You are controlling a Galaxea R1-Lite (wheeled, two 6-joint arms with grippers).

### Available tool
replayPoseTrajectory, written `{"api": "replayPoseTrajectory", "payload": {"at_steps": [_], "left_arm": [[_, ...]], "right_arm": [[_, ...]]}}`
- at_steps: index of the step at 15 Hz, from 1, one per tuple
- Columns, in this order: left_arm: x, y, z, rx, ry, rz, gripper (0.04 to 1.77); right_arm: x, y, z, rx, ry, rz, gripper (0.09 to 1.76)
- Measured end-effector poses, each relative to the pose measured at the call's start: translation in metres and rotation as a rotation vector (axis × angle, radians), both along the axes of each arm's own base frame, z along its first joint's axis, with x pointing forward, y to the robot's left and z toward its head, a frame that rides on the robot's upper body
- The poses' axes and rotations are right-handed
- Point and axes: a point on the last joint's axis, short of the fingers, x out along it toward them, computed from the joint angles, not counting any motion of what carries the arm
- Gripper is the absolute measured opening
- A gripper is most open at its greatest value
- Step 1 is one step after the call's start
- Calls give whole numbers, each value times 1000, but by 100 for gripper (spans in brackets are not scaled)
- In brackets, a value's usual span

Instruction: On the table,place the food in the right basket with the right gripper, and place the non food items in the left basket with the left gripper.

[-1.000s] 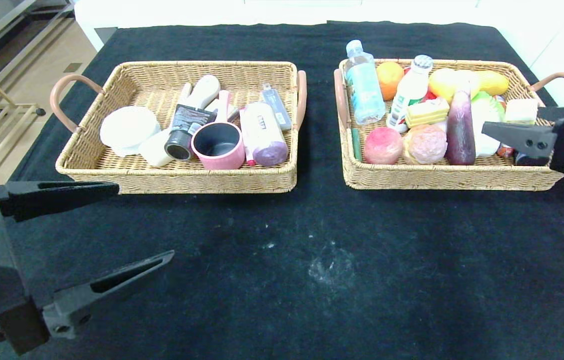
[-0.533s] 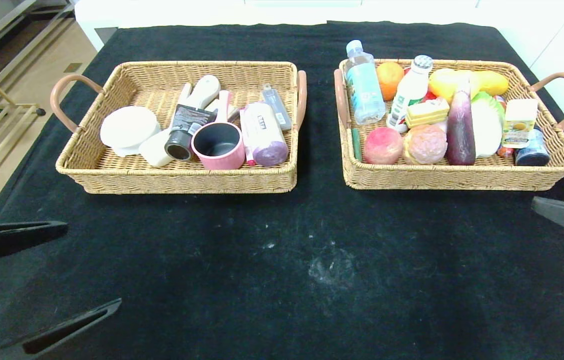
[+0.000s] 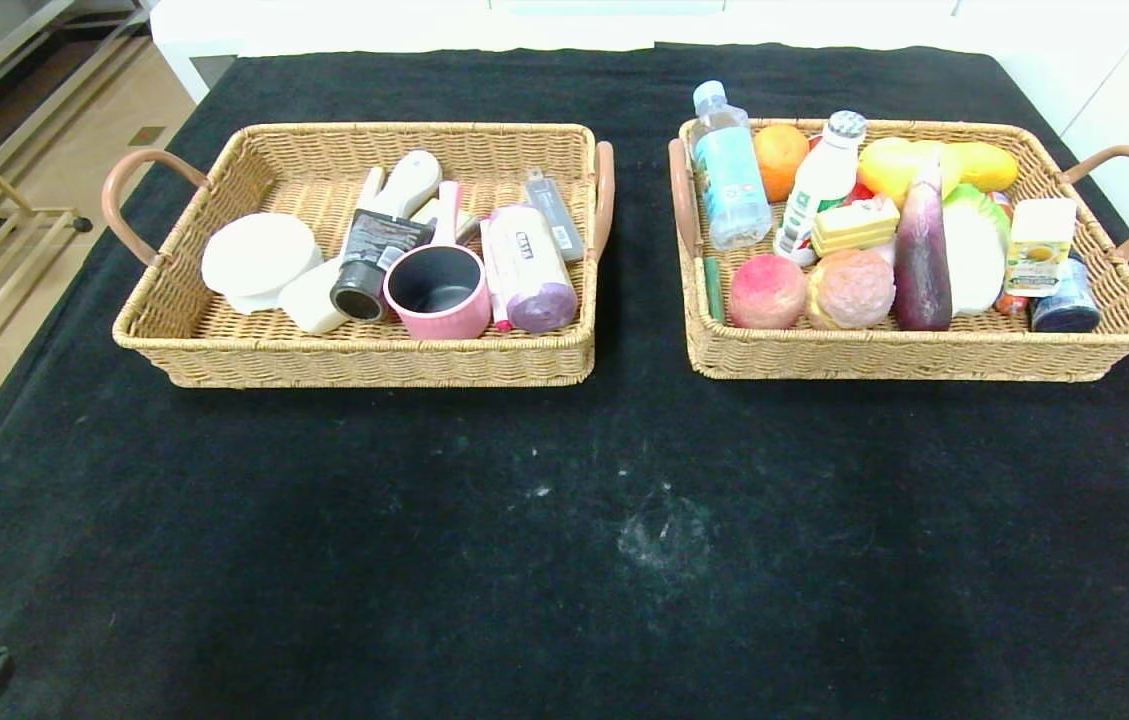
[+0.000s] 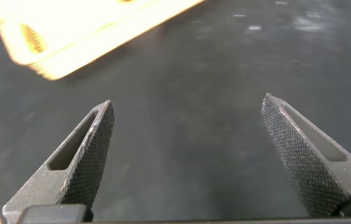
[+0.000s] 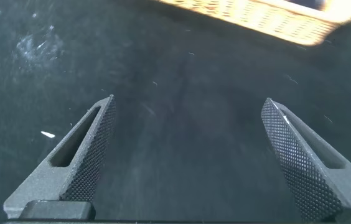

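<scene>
**Both baskets filled, both hands wide open over bare cloth**

Across the black-draped bench (image 3: 564, 520) sit two wicker trays, side by side and well apart from the near edge. On the robot's left, the left basket (image 3: 354, 355) holds the non-food things: the white round disc (image 3: 259, 255) at its outer end, the black squeeze tube (image 3: 369, 260) lying just beside a pink mug (image 3: 437, 291), and a purple-ended roll (image 3: 529, 268) next to that. On the right, the right basket (image 3: 924, 350) is crowded with food: the purple eggplant (image 3: 921, 255) lying lengthwise in the middle, a clear water bottle (image 3: 730, 180) at its inner end, the yellow pear (image 3: 899, 165) at the back, and the small yellow carton (image 3: 1041, 245) near the outer end.

The left hand (image 4: 185, 155) hangs over bare cloth near a basket corner, its fingers spread wide and holding nothing. The right hand (image 5: 185, 158) does the same, fully spread and empty, with a basket edge beyond it.
</scene>
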Motion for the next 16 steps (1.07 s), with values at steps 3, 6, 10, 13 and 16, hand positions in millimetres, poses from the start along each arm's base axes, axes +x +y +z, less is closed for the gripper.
{"api": "replayPoseTrajectory", "payload": {"at_steps": [3,6,10,13,16], "left_arm": [[-24,7,-5,-21,-76,109,172],[-48,10,-18,-35,-147,170,172],[-67,13,-29,-93,-179,261,172],[-71,12,-31,-93,-195,295,172],[-75,10,-34,-93,-204,324,172]], "right_arm": [[-35,-8,-7,29,-61,-116,170],[-69,-9,-24,43,-128,-167,170],[-96,-8,-50,64,-219,-210,170],[-104,-7,-64,66,-251,-228,170],[-105,-7,-75,67,-255,-231,170]]}}
